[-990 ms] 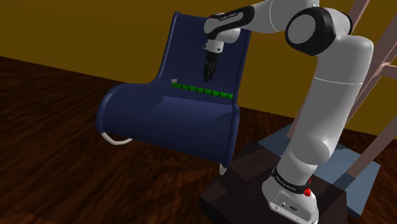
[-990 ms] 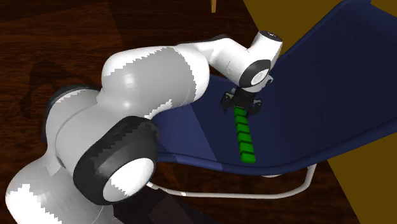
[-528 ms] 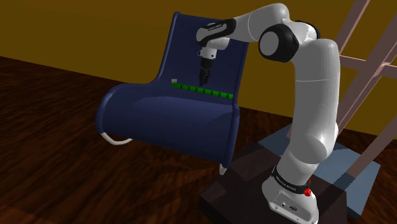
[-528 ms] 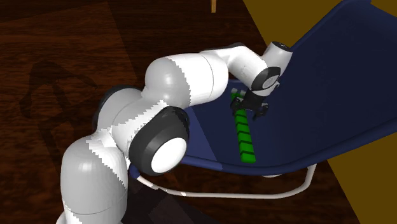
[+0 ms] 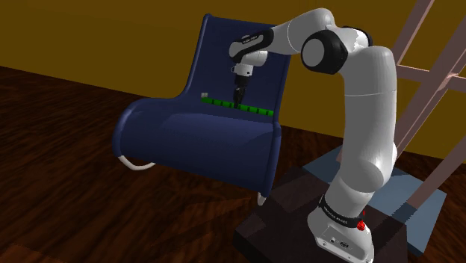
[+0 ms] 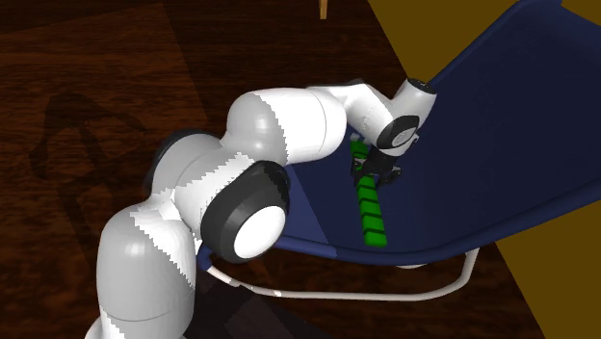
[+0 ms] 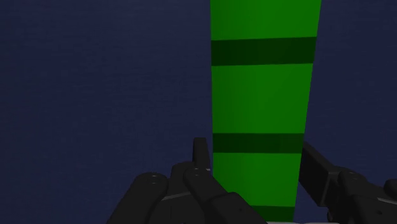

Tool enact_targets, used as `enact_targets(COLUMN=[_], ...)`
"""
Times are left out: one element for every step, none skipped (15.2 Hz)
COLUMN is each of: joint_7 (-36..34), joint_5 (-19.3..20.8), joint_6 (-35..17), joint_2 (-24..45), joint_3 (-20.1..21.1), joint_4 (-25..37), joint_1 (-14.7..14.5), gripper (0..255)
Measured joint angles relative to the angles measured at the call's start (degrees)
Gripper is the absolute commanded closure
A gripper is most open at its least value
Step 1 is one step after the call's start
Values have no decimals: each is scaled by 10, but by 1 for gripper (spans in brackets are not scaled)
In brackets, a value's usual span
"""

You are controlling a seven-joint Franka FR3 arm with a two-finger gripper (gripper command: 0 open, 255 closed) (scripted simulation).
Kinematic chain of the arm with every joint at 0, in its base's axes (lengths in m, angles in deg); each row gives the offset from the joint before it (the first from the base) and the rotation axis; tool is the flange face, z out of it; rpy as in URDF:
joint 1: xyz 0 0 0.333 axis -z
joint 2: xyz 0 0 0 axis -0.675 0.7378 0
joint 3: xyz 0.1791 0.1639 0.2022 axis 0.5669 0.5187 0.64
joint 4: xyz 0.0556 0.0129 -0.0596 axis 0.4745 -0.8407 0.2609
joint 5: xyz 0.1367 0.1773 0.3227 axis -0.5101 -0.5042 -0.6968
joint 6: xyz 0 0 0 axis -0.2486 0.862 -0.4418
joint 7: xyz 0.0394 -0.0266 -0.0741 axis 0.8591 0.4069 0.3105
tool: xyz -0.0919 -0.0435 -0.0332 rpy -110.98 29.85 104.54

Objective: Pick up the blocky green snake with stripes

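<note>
Green, blocky and banded with darker green stripes: snake (image 5: 258,110) in the crease where seat meets back of a navy lounge chair (image 5: 194,142). Lies flat and straight along that crease, with a small pale block (image 5: 203,94) at its end toward the shoulder view's left. Reads in the second exterior view as a row of green segments, snake (image 6: 371,217) against the dark blue chair (image 6: 501,116).

White with dark joints: arm (image 5: 366,112), rising from the stand (image 5: 284,217) at the shoulder view's lower right and bending over to the chair back. Ends in the black gripper (image 5: 238,103), pointing straight down at the snake, near the middle of its length. Sits low over the green segments in the second exterior view as well, gripper (image 6: 371,173) partly behind the wrist.

Close up from the wrist: gripper (image 7: 254,156) astride the snake (image 7: 261,95), fingers (image 7: 201,153) spread apart, one on each long side, each just beside the green edge. Impossible to tell whether the pads actually press on it. Navy chair surface (image 7: 95,76) all around the green strip.

Under the chair, a pale tube frame (image 6: 385,294) on a dark wooden floor (image 5: 60,149). Behind it, an ochre wall (image 5: 97,37).
</note>
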Motion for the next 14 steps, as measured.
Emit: enact_targets(joint_7=[0,0,1,1,1,1,1,1,0,0,-1,-2,-3,-5], joint_5=[0,0,0,0,0,0,0,0,0,0,1,2,3,4], joint_6=[0,0,0,0,0,0,0,0,-1,2,7,12,19,25], joint_2=[0,1,1,1,1,1,1,1,1,-1,-2,-5,-5,-8], joint_3=[0,0,0,0,0,0,0,0,0,0,0,-1,-1,-1], joint_4=[0,1,1,1,1,1,1,1,1,2,4,6,14,18], joint_1=[0,0,0,0,0,0,0,0,0,0,0,0,1,0], gripper=[255,255,255,255,255,255,255,255,255,255,255,255,255,255])
